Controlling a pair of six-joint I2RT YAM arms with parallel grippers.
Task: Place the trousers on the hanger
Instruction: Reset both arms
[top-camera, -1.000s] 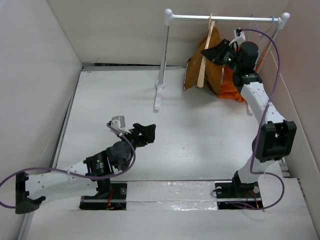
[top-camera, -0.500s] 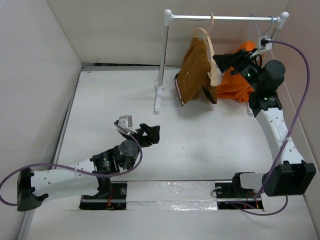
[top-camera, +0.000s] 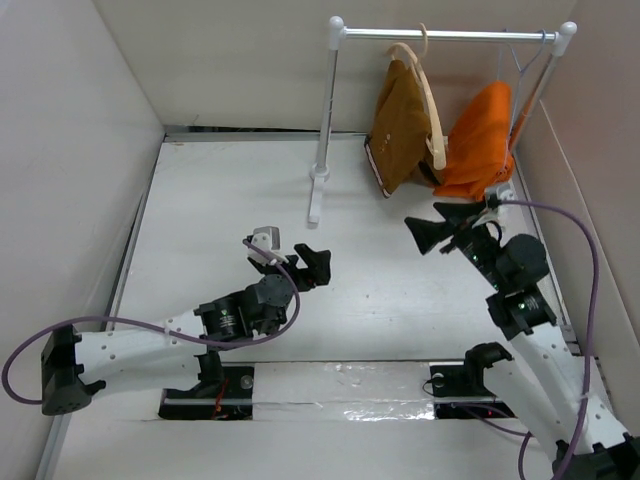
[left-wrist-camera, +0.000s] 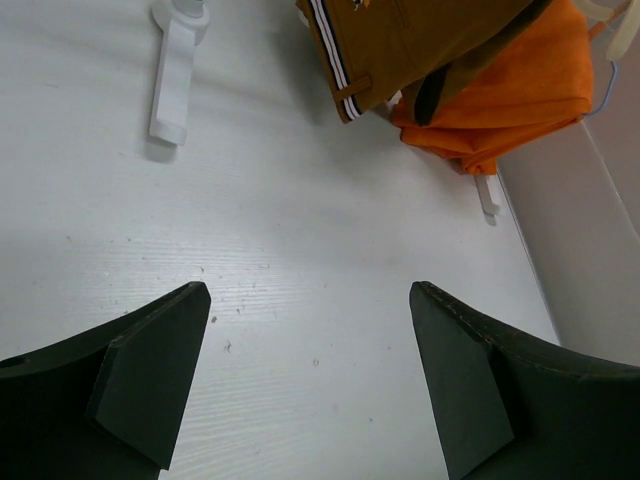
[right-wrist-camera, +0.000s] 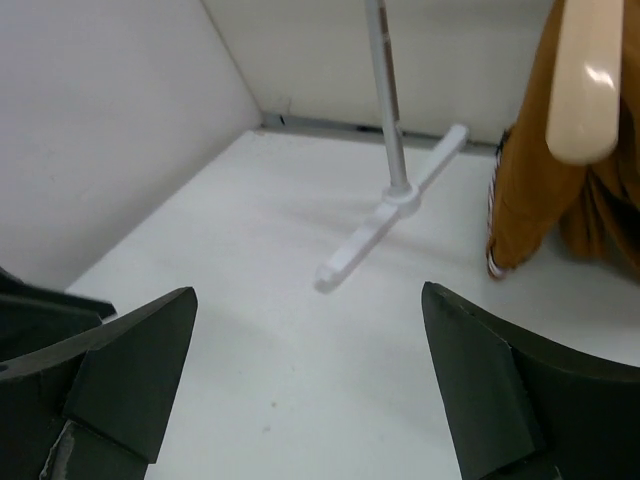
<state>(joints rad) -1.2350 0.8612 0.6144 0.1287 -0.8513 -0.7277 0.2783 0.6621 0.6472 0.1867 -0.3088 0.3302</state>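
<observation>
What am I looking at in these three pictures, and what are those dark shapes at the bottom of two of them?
Two robot arms are bolted at a white table's near edge. One picture looks down from above; the other two come from a camera on each wrist, so the dark shapes are each arm's own jaws. The left gripper and right gripper are both open and hold nothing. At the far side stands a rack from which hang brown trousers on a wooden hanger, with an orange garment beside them.
</observation>
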